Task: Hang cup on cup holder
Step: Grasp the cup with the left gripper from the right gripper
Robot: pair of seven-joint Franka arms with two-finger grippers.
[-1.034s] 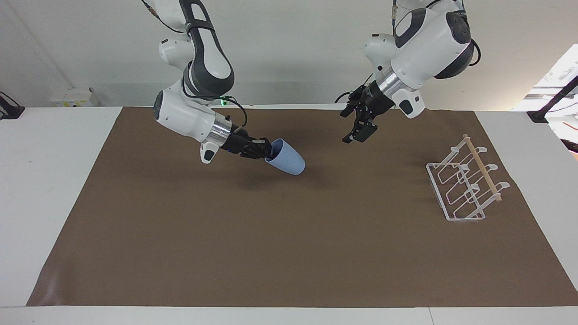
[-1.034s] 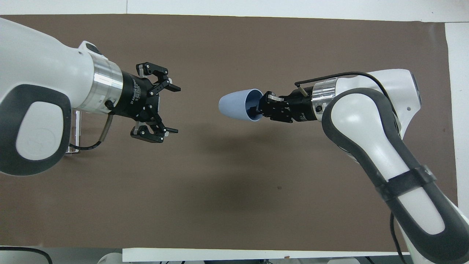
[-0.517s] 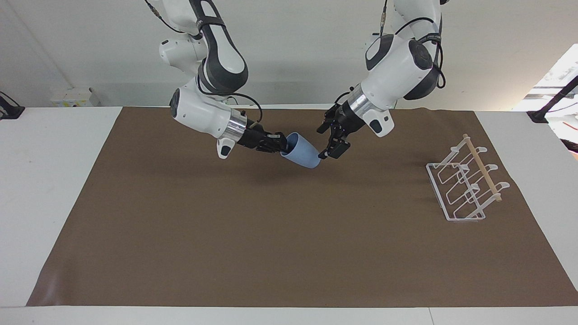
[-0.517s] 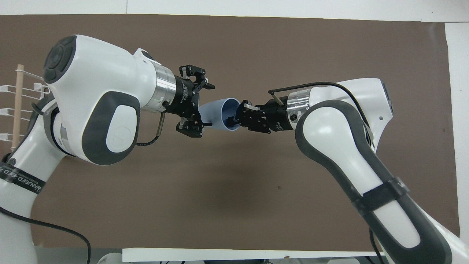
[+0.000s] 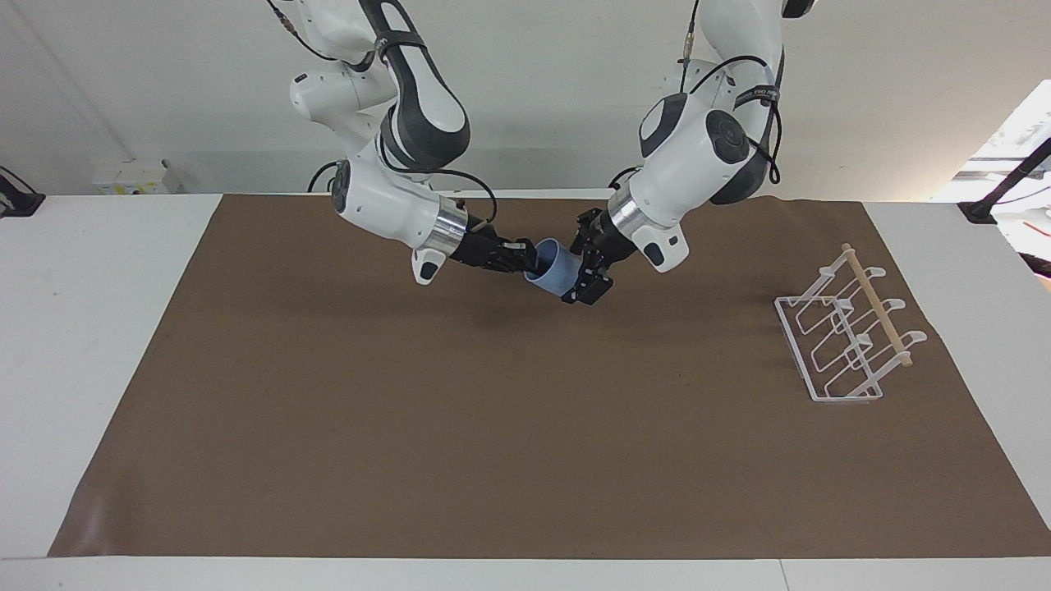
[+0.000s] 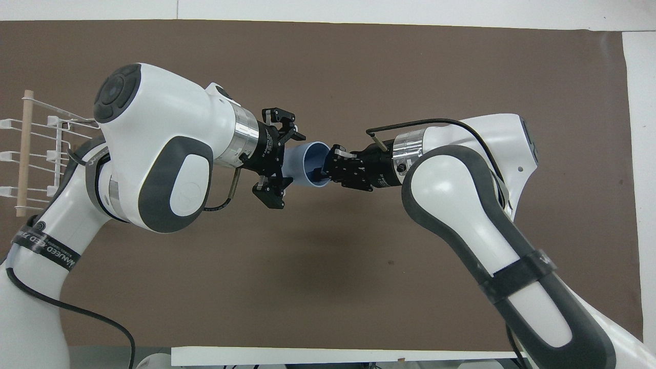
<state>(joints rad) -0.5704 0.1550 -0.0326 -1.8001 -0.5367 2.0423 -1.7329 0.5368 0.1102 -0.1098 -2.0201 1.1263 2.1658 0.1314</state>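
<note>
The light-blue cup (image 5: 557, 272) hangs in the air on its side over the middle of the mat, toward the robots' edge. My right gripper (image 5: 530, 261) is shut on its rim, with one finger inside the mouth; the cup (image 6: 303, 163) and the right gripper (image 6: 328, 171) also show in the overhead view. My left gripper (image 5: 585, 264) is open, its fingers on either side of the cup's closed end, apart from it; in the overhead view the left gripper (image 6: 288, 166) straddles the cup. The white wire cup holder (image 5: 846, 336) stands empty toward the left arm's end.
A brown mat (image 5: 493, 427) covers most of the white table (image 5: 98, 328). The cup holder (image 6: 31, 154) shows partly under the left arm in the overhead view. Nothing else lies on the mat.
Both arms have moved toward each other. The right gripper brought the cup toward the left arm's end, and the open left gripper has come around the cup's closed end.
</note>
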